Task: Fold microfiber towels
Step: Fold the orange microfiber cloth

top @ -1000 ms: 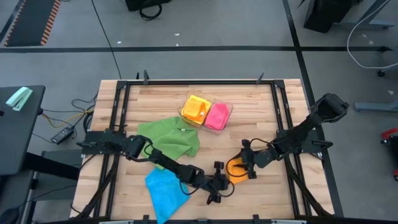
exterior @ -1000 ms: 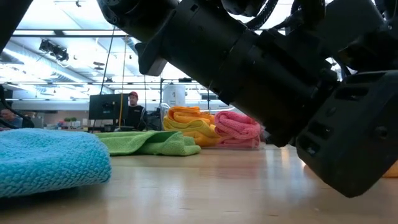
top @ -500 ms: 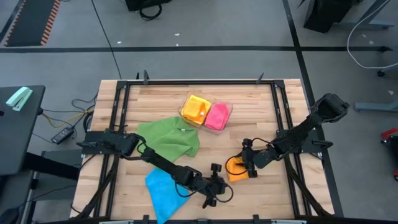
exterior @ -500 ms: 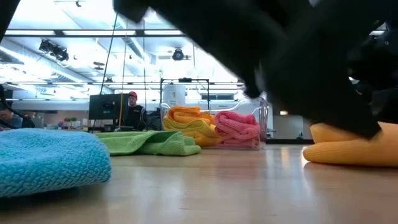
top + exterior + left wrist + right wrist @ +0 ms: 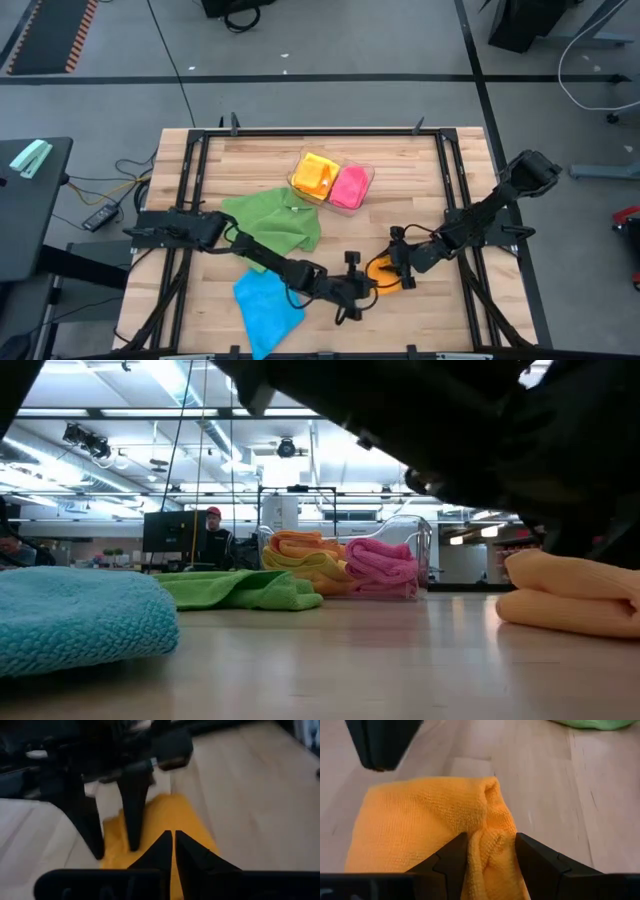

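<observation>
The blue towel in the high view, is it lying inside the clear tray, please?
No, the blue towel lies on the bare wood near the table's front edge, well away from the tray.

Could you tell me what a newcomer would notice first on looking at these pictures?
Probably the two dark arms meeting over the orange towel near the table's front edge: the right gripper has its fingers around a raised fold of it, and the left gripper, shut, is close beside. Next, the bright cloths: a green towel spread mid-table, a blue towel at the front, and yellow and pink ones in a clear tray at the back.
</observation>
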Controlling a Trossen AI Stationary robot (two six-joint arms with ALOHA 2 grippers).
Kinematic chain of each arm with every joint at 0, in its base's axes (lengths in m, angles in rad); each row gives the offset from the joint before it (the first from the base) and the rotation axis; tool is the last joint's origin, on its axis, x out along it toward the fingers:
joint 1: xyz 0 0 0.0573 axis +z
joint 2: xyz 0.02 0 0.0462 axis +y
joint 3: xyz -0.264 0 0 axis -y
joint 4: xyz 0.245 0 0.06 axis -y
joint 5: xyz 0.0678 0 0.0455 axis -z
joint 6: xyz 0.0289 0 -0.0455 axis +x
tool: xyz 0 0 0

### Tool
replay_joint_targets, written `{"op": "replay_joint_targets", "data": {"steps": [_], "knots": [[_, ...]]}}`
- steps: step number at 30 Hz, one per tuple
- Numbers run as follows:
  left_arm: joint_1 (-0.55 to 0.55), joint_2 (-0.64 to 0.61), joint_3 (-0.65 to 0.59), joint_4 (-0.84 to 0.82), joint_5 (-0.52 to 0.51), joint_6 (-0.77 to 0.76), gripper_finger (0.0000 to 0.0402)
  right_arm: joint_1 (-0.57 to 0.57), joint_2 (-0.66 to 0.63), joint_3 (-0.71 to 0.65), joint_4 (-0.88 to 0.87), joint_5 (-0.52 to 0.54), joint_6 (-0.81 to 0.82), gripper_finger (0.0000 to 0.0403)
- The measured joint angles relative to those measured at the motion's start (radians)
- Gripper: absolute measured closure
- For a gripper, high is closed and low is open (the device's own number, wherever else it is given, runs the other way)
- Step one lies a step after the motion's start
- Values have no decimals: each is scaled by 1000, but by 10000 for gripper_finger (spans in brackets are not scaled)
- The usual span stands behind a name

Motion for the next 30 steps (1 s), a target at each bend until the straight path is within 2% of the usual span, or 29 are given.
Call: {"op": "replay_joint_targets", "data": {"steps": [2, 9, 17, 23, 30], "knots": [[7, 23, 2, 75, 1, 6, 362, -1, 0, 0, 2, 0, -3, 226], [41, 71, 1, 167, 8, -1, 345, -1, 0, 0, 10, 0, -2, 226], [57, 103, 2, 63, 25, -107, 357, -1, 0, 0, 11, 0, 2, 226], [46, 103, 2, 57, 23, -88, 350, -1, -7, 1, 10, -1, 3, 226], [45, 103, 2, 47, 23, -88, 328, 42, -123, 41, -139, -18, 29, 226]]}}
